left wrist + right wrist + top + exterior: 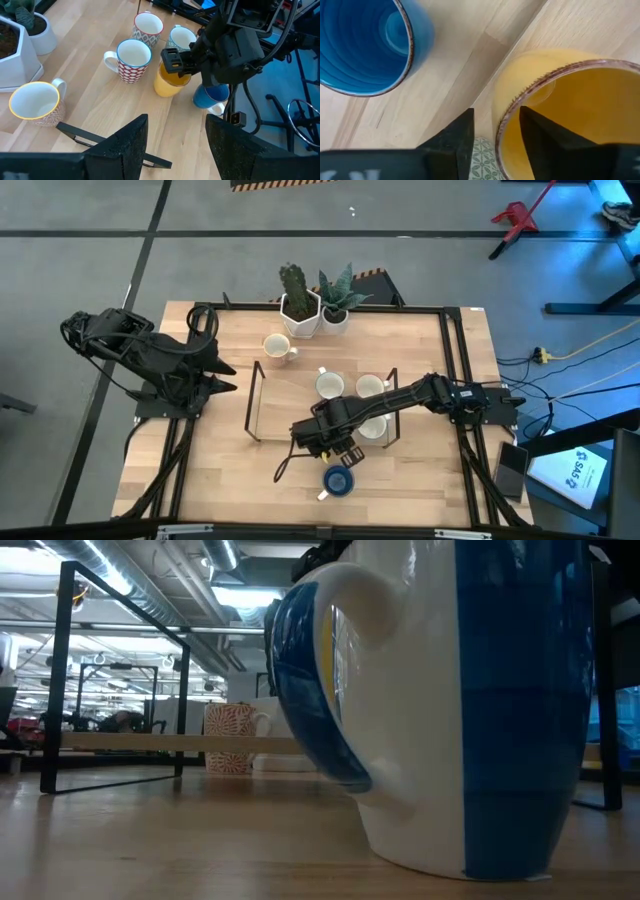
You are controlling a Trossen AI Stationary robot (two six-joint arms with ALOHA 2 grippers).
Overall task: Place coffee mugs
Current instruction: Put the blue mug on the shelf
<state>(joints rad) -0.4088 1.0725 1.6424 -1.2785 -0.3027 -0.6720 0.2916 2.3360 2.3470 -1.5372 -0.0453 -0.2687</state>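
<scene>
My right gripper (335, 442) reaches in from the table's right to the near edge of the black wire rack and is open over the orange mug (169, 81), which it hides in the high view. The blue mug (338, 480) stands upright on the table just nearer and fills the low view (450, 710). Several white patterned mugs (133, 59) stand upright around the rack. One more, with a yellow rim (34, 102), stands by the plant pots. My left gripper (177, 145) waits open at the table's left, touching nothing. My right gripper straddles the orange mug's rim (507, 122). One finger (540, 140) is inside the mug and the other (457, 142) outside, coming from above and pointing down. The mug is roughly upright below the fingers; whether its base is on the table I cannot tell.
The black wire rack (252, 395) stands mid-table. Two white plant pots (300, 318) sit at the far edge; the hexagonal one also shows in the left wrist view (12, 60). Bare wood lies at the near left (210, 480). Cables and a phone lie beside the table's right edge.
</scene>
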